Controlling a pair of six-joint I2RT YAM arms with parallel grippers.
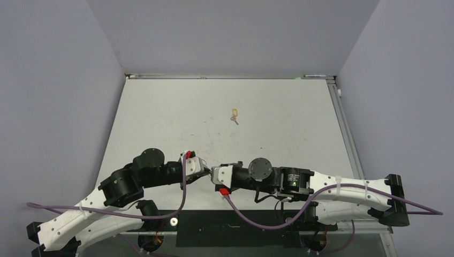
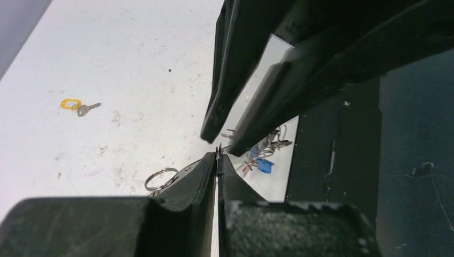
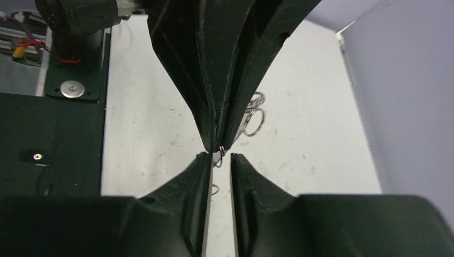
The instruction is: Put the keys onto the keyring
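Low in the left wrist view, my left claw (image 2: 218,158) is pressed fully shut, and a thin silver wire (image 2: 218,151) stands out of its tips, pinched there. I cannot tell whether that wire belongs to the keyring or to a tag's small ring. My right claw (image 3: 219,159) meets it tip to tip from the opposite side. Its fingers are parted only a crack, with nothing gripped that I can see. I judge the two are nose to nose so that one can steady the wire while the other works on it.

Just left of my left claw, at the lower centre of that view, a silver loop pokes out, which I take for the keyring (image 2: 160,178). Right of centre, beyond the right claw, a bunch of keys (image 2: 270,143), one tagged blue, hangs in the air below the claws. Well apart, at the upper left, a yellow-tagged key (image 2: 79,106) lies alone, not yet gathered.
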